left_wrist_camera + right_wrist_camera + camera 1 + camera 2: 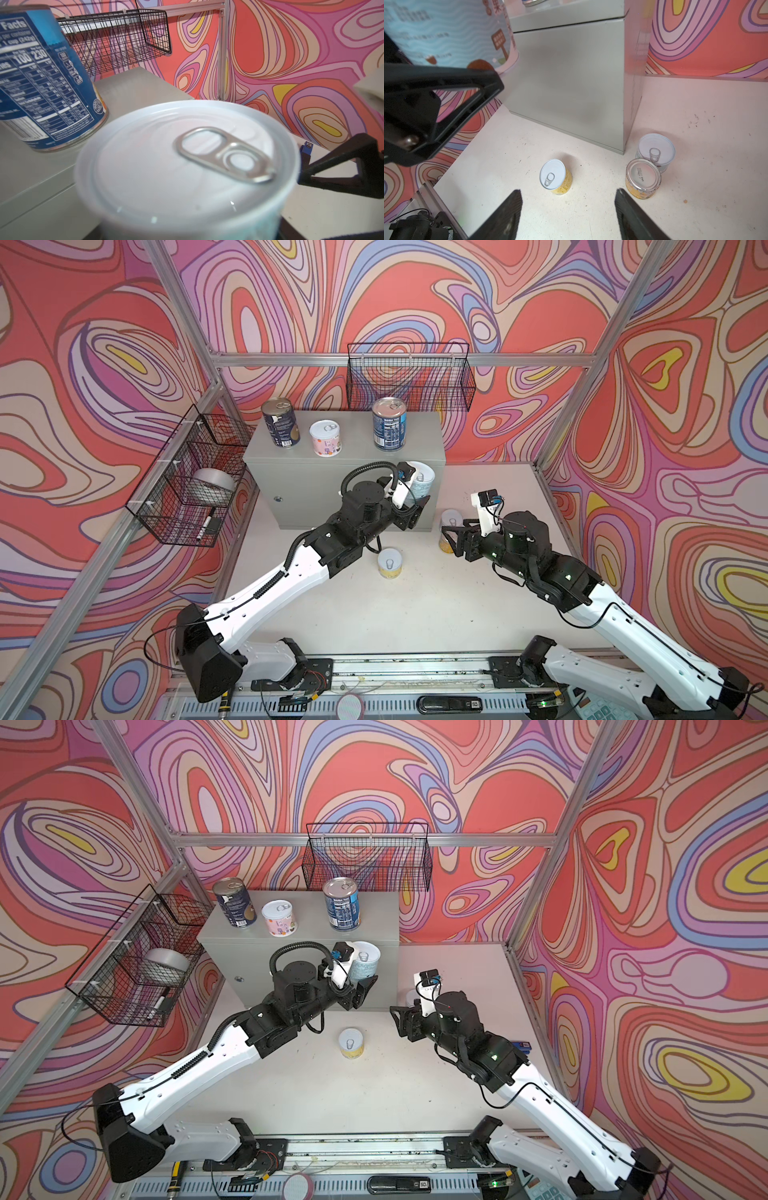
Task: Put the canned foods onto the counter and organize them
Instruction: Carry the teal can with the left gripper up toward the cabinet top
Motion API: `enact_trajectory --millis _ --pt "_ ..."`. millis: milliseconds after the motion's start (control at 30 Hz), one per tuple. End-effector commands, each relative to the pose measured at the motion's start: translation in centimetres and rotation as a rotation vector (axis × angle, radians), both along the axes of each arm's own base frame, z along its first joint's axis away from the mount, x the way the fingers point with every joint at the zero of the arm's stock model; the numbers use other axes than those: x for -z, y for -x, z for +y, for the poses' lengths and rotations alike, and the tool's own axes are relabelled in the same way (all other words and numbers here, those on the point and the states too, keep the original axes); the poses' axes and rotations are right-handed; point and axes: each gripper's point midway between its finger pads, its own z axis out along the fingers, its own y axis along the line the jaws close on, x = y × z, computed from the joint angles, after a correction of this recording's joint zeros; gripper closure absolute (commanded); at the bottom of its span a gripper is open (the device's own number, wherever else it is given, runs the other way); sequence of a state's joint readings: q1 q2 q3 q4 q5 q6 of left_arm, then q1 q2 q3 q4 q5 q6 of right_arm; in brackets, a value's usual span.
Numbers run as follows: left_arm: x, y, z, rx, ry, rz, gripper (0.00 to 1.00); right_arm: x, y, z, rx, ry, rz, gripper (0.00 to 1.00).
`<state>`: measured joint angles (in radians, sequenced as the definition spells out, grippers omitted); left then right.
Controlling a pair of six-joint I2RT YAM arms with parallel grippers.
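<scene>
Swirl-patterned walls enclose a grey counter (353, 439) already bearing two tall blue cans (389, 424) and a pink can (325, 438). Left jaws (415, 493) pinch the pale-blue can (365, 962) upright at the counter's front right corner, presumably to keep it level for setting down. Right jaws (569, 212) hang spread and empty above the yellow can (556, 177), orange can (642, 178) and white can (656, 150), all standing on the white tabletop (695, 166).
</scene>
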<state>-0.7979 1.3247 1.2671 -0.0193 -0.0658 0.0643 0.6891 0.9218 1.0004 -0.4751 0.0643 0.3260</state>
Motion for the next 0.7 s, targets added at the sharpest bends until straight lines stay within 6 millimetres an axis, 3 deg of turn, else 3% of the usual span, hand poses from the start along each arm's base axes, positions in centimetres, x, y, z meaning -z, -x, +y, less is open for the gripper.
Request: enact_trajectory --millis 0,333,667 --pt "-4.2 -0.7 0.2 -0.030 0.055 -0.093 0.50 -0.2 0.2 -0.3 0.008 0.002 -0.023 0.27" --pt "-6.1 -3.3 -0.2 -0.120 0.106 -0.118 0.50 -0.2 1.0 -1.3 0.019 0.009 -0.029 0.26" --pt "-6.3 -5.9 -0.5 -0.208 0.157 -0.126 0.51 0.1 1.5 -2.0 0.021 0.037 -0.025 0.26"
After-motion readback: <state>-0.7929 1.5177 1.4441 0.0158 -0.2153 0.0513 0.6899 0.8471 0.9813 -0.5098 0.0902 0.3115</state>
